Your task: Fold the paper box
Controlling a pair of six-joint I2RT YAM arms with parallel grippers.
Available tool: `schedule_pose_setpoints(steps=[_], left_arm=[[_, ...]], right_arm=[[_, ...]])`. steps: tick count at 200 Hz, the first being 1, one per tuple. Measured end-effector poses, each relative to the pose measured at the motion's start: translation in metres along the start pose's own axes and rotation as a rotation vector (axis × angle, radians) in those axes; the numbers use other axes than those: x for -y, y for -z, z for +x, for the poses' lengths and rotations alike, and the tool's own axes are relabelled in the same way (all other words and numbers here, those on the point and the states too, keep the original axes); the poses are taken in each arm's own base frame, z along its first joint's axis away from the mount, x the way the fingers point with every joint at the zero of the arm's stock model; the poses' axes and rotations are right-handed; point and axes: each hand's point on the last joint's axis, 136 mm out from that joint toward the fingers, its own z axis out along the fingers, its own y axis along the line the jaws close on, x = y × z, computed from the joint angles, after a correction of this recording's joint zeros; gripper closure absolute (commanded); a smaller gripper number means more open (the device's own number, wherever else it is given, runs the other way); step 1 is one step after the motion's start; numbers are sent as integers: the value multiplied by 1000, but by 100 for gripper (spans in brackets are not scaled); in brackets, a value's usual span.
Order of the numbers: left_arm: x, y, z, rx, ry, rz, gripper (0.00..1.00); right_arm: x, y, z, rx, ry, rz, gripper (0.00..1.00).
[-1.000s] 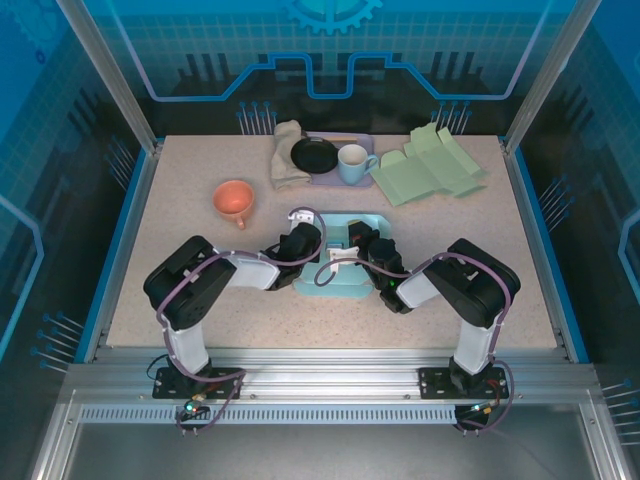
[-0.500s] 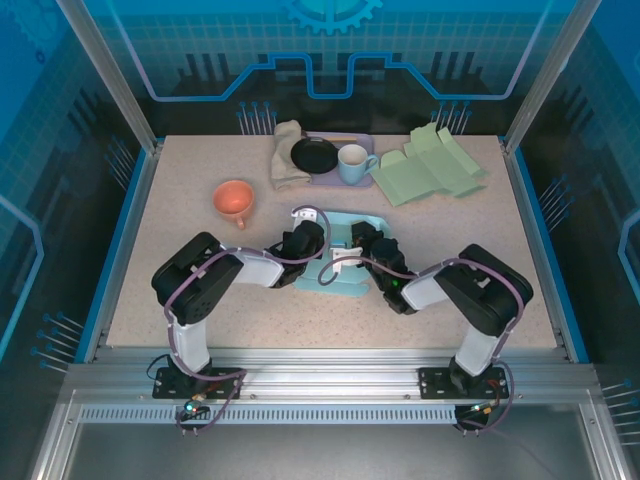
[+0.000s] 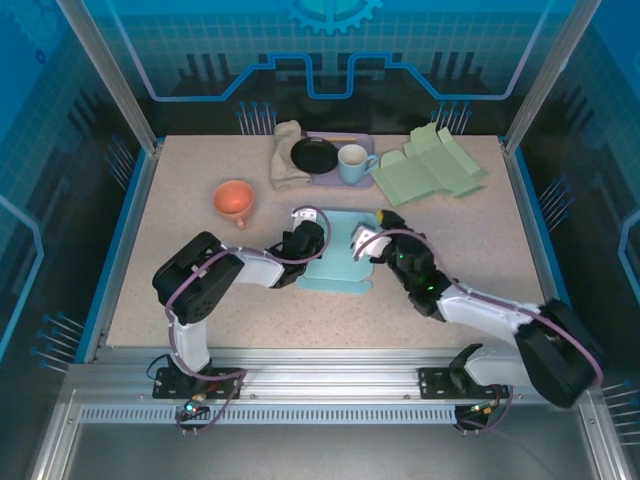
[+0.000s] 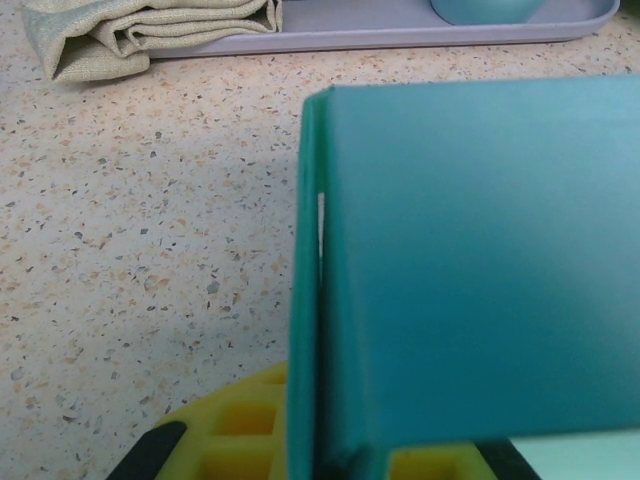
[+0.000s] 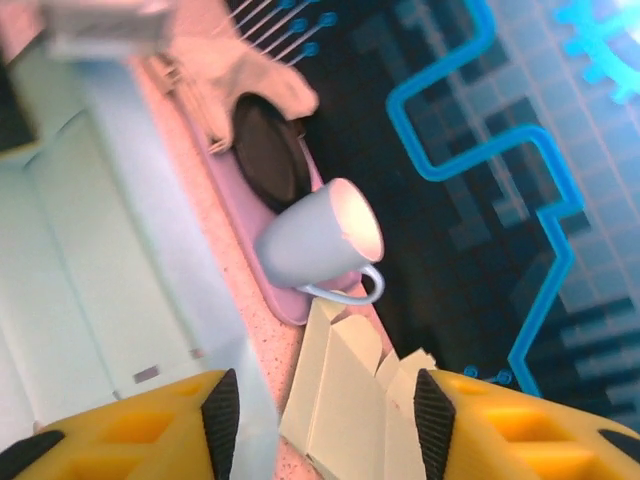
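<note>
L tool [image 3: 310, 248] pinches teal box [image 3: 340, 265], edge creased

- I saw an orange cup [image 3: 234, 201] standing alone on the speckled table [image 3: 170, 250], toward the far left.
- A lavender tray [image 4: 380, 22] sat at the far edge, holding a black plate [image 3: 314, 155] and a pale blue mug [image 3: 353, 164] side by side.
- A folded beige cloth [image 3: 286, 155] lay against the tray's left end.
- Flat pale green cardboard sheets [image 3: 430, 165] were spread at the far right.
</note>
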Motion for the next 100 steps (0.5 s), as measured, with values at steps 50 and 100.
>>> schedule_pose_setpoints(steps=[50, 100], left_arm=[[0, 0, 0, 9, 5, 5, 100], [1, 1, 2, 20, 12, 20, 100]], right_arm=[[68, 26, 15, -139, -542, 72, 0], [107, 49, 83, -382, -1073, 214, 7]])
